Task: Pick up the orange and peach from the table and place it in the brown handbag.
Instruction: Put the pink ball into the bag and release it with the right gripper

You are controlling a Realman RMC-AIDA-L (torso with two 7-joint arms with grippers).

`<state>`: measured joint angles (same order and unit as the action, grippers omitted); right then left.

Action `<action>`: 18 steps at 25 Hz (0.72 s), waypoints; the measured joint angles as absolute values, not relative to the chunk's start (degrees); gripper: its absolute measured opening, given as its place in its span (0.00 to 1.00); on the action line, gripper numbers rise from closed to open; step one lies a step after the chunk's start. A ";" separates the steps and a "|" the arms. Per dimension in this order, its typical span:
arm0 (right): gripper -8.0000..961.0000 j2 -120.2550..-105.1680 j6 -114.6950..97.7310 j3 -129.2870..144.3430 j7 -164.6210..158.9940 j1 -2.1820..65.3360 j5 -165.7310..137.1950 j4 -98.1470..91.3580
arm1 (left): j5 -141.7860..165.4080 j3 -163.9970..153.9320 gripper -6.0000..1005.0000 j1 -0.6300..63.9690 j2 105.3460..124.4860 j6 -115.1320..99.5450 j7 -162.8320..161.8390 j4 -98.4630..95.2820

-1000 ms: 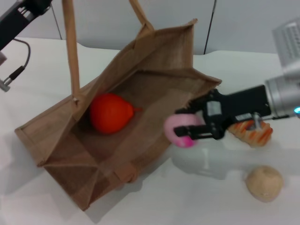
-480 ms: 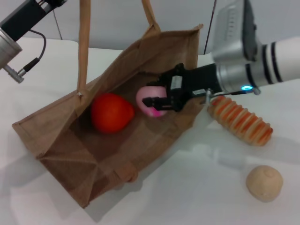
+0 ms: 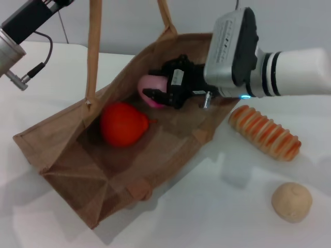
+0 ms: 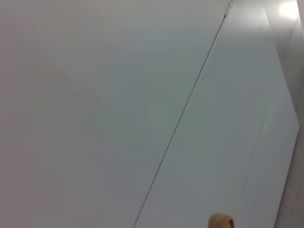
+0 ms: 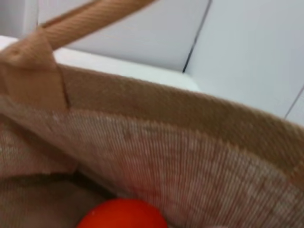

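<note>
Peach [image 3: 151,85] was inside the brown handbag [image 3: 67,155] when you stopped here, clamped between the black fingers of the right gripper [image 3: 161,94], up near the bag's far wall and off its floor. You had the right arm reaching in over the bag's rim from the right side, the grey wrist housing above the far right corner of the opening. The orange [image 3: 122,124] lay on the bag's floor, below and to the left of the peach, apart from it, its small pointed tip turned to the right. In the right wrist view you could see the top of the orange [image 5: 122,213] beneath the woven inner wall of the bag [image 5: 190,156], with one handle strap crossing above.

Your left arm [image 3: 23,23] sat high at the upper left, clear of the bag's mouth; its gripper was out of the head view, and the left wrist camera showed only wall, so I cannot tell whether it was open or closed. One handle [image 3: 93,49] rose upright just beside that arm.

Surface: a white table [image 3: 207,217], carrying the bag slumped open towards you. To the right of the bag lay a ridged orange-and-tan striped item [image 3: 265,133], and nearer you a rough beige ball [image 3: 291,202], the striped item close beside the bag, the ball well apart from it. Room: pale grey wall panels [image 3: 289,20] with dark seams stood behind the table.
</note>
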<state>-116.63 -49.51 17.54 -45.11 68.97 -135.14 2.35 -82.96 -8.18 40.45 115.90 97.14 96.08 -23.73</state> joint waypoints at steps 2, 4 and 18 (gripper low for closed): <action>0.47 -116.63 -49.43 14.94 -39.76 67.90 -134.12 3.23 | -82.97 -8.17 0.22 40.35 115.91 97.18 96.08 -23.73; 0.47 -116.60 -49.52 10.74 -33.03 65.98 -133.92 4.13 | -83.09 -8.10 0.23 40.23 115.92 97.21 96.09 -23.73; 0.90 -116.01 -56.76 -2.70 -18.48 57.40 -133.84 6.30 | -83.50 -7.47 0.24 38.76 116.00 96.56 97.14 -23.73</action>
<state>-116.01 -56.76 -2.69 -18.48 57.40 -133.85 6.30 -83.50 -7.47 38.76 116.00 96.56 97.14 -23.73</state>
